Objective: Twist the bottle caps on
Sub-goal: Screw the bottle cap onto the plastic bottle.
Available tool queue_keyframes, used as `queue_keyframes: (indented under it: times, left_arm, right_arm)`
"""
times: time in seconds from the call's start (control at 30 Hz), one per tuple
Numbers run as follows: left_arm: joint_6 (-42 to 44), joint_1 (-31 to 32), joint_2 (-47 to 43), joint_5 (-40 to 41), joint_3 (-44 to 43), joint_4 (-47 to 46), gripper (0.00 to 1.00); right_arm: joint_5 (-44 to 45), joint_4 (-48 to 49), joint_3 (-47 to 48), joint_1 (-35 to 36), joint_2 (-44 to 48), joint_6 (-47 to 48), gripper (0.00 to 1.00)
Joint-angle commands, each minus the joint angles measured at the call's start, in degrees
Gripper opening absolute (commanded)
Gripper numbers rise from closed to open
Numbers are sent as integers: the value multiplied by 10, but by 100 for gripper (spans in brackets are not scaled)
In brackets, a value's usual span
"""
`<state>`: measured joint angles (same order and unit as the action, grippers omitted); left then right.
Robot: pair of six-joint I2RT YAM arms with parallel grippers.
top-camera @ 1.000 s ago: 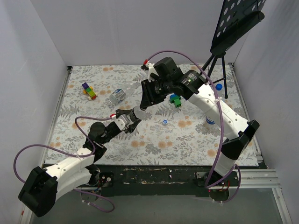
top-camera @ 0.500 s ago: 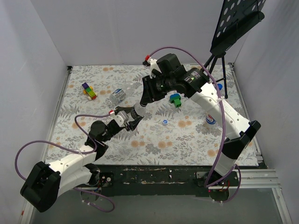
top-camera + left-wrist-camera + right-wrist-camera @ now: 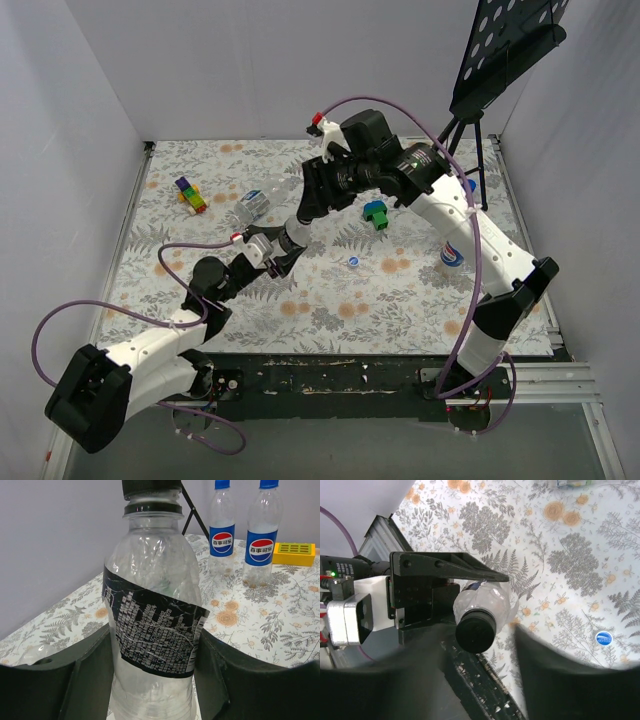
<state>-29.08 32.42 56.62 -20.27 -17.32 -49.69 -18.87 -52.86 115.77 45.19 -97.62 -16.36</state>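
The right gripper (image 3: pixel 482 647) has its jaws apart, straddling the black cap (image 3: pixel 476 630) at the centre of the right wrist view. A strip of tablecloth (image 3: pixel 570 555) shows between the cap and the right-hand finger, so no grip is confirmed. The left gripper (image 3: pixel 152 690) is clamped low on the black-labelled bottle (image 3: pixel 150 605). The bottle's long axis is roughly upright, with the neck pointing straight at the right gripper. The cap sits on the neck; whether it is threaded home cannot be told. Judgement: the right arm is opening to let go of the cap, and the left only steadies. A loose blue cap (image 3: pixel 605 638) lies at the lower right of that view.
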Motion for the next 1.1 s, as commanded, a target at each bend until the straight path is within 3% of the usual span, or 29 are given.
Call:
queue_keyframes:
  times: [0.0, 0.03, 0.1, 0.17, 0.23, 0.4, 0.67, 0.73, 1.07]
  left_arm:
    - [-25, -31, -4, -19, -5, -11, 20]
    - [-72, -55, -1, -34, -5, -40, 18]
    - [-130, -96, 10, -70, -3, -86, 16]
    - [-101, -99, 10, -62, -1, -53, 16]
    - [-72, -91, 1, -50, 3, -27, 17]
    - [-70, -89, 6, -53, -2, -28, 17]
    - [-69, -89, 2, -63, -1, -26, 17]
    - [-70, -89, 2, -71, -5, -21, 17]
    - [-63, -89, 17, -115, -21, 6, 17]
  right_arm:
    - [-28, 32, 58, -19, -3, 9, 80]
    - [-11, 1, 103, -19, -15, 6, 81]
    - [5, 34, 77, -14, 2, -2, 81]
    - [9, 146, -52, -13, 59, -21, 81]
    - [5, 204, -102, -18, 81, -24, 81]
    - [16, 85, 45, -19, -5, 20, 81]
    - [17, 116, -19, -22, 56, 67, 73]
    - [-6, 107, -18, -22, 55, 98, 68]
    - [-110, 19, 43, -21, 3, 230, 67]
